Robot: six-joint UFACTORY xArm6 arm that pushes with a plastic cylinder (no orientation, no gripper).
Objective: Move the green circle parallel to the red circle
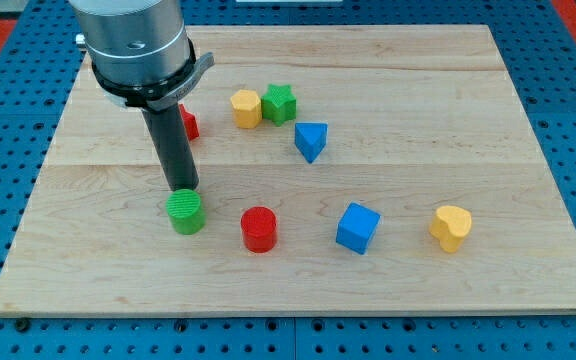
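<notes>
The green circle lies at the lower left of the wooden board. The red circle lies to its right, a little lower, with a small gap between them. My tip stands right behind the green circle, at its top edge, touching it or nearly so. The dark rod rises from there to the arm's grey body at the view's top left.
A red block is partly hidden behind the rod. A yellow block and a green star sit together at top centre. A blue triangle, a blue cube and a yellow heart lie to the right.
</notes>
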